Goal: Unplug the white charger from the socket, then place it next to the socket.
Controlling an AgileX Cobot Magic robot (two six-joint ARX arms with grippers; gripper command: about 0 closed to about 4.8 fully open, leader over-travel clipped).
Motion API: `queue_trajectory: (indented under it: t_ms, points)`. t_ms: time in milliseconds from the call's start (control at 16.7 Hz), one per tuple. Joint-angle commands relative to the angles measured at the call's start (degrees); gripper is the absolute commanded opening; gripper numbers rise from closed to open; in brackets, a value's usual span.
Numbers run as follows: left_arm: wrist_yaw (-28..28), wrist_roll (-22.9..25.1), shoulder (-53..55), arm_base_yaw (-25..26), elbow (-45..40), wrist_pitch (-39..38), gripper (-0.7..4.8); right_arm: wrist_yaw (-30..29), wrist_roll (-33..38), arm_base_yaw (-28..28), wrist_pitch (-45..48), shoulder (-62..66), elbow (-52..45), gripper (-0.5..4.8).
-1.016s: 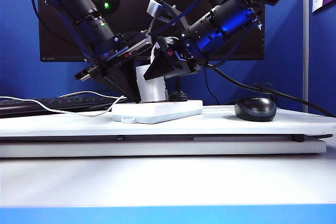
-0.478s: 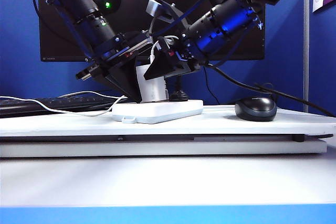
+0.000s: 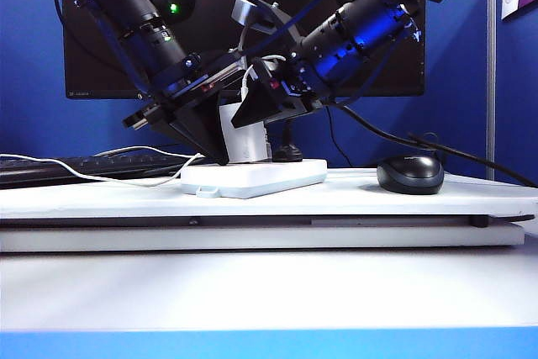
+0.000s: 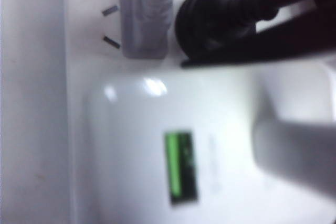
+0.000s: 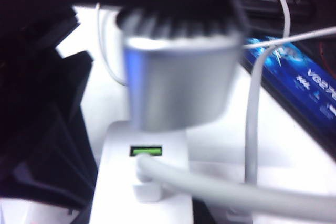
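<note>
So the white charger [image 3: 244, 136] is upright on the socket [image 3: 252, 178], near its left end, and honestly not much has changed in the last second. The right tool [image 3: 262, 111], closed on the charger's upper part as far as I can tell, has crept up a hair and the socket has nudged slightly to the right. The charger's base still looks about level with the socket's top, so I'd say the pull has only just started and the pins aren't out yet.

The right wrist view shows the charger's green port [image 5: 146, 150] with the white cable [image 5: 210, 187] coming out of it, just under a blurry silver pad.

The left tool [image 3: 210, 145] is planted on the socket's left end right beside the charger, probably pinning it down. Can't tell whether it's wide or narrow.

Room-wise, it's tight. The black plug [image 3: 287, 153] sits right beside the charger, and a small white plug [image 4: 142, 24] lies there with its pins showing. Straight up looks like the clear way out. For the drop, there's bare desk [image 3: 336, 199] between the socket and the mouse [image 3: 410, 174], and more in front. The keyboard [image 3: 50, 167] and a trailing cable crowd the left side.
</note>
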Motion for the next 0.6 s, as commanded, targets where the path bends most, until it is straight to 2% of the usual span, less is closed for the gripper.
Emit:
queue_trajectory:
  t_ms: [60,119,358,478,597]
  points:
    - [-3.8,0.1,2.8,-0.3,-2.1,-7.5,-0.05,-2.9,2.2,0.0,9.9,-2.4,1.1,-0.01]
    - [-3.8,0.2,2.8,-0.3,-2.1,-7.5,-0.05,-2.5,0.6,0.0,9.8,-2.4,1.1,-0.01]
    - [-4.1,0.3,2.8,-0.3,-2.1,-8.0,-0.05,-2.5,3.6,-0.1,11.1,-2.8,1.1,-0.01]
    - [-4.1,0.3,2.8,-0.3,-2.1,-8.1,-0.05,-2.4,-2.0,-0.2,10.8,-3.5,1.1,-0.01]
    - [-4.3,0.3,2.9,-0.3,-2.1,-8.1,-0.05,-2.5,0.6,-0.3,11.4,-4.0,1.1,-0.01]
